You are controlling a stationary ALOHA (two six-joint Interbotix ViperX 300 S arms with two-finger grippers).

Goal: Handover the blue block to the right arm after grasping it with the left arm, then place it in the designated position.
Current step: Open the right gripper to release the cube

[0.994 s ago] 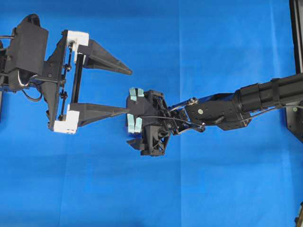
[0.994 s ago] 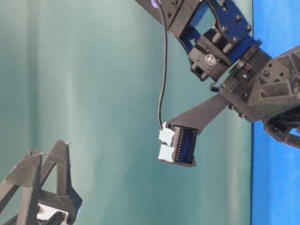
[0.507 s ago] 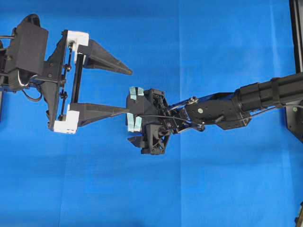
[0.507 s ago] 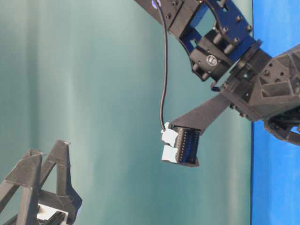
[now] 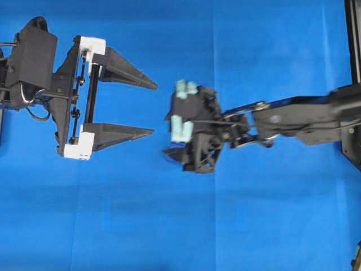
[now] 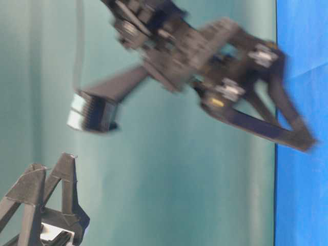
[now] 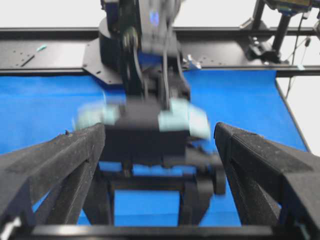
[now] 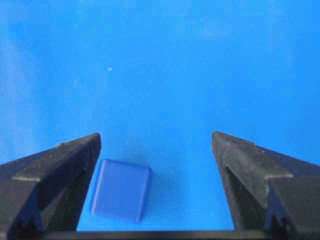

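Note:
In the right wrist view the blue block (image 8: pixel 121 190) lies on the blue cloth between the jaws of my right gripper (image 8: pixel 156 137). It sits close against the left finger (image 8: pixel 60 165) and well apart from the other one. That black gripper with pale green patches is open and points down at the cloth (image 5: pixel 189 148); in the overhead view it hides the block. My left gripper (image 5: pixel 155 109), with white brackets, stands open and empty to the left of it, prongs pointing right. In the left wrist view the right arm's blurred wrist (image 7: pixel 145 135) fills the gap ahead of the left gripper (image 7: pixel 159 132).
Blue cloth (image 5: pixel 254 226) covers the whole table. A black frame rail (image 5: pixel 352 34) runs along the right edge, and another rail (image 7: pixel 225 45) crosses behind the cloth. The table-level view shows the blurred right gripper (image 6: pixel 303 139) and the left prongs (image 6: pixel 50 163).
The right arm has swung quickly to the right, away from the left gripper's prongs, and is motion-blurred. The left arm has not moved.

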